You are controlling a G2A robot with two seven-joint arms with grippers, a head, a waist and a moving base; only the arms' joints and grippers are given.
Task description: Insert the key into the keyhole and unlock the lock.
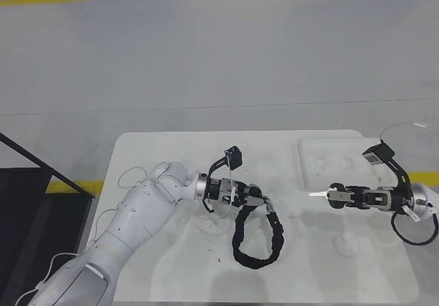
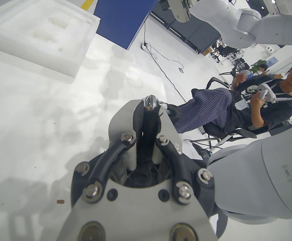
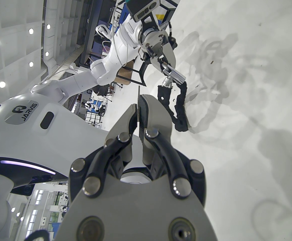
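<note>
My left hand [image 1: 252,196] was shut on the silver cylinder [image 1: 264,201] of the black fabric-sleeved chain lock [image 3: 180,106], presenting its end toward 3 o'clock. My right hand [image 1: 333,194], pinched shut on the small silver key [image 1: 317,194], aimed it toward 9 o'clock for insertion, the 2 well apart.

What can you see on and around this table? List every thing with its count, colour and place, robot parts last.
table: one, white, under everything.
chain lock: one, black sleeve and silver head, head in the left gripper, loop drooping to the table.
key: one, silvery, in the right gripper, tip pointing toward the chain lock.
foam tray: one, white, on the table near the right gripper.
rack: one, black, beside the table.
left gripper: one, grey, shut on the chain lock.
right gripper: one, grey, shut on the key.
</note>
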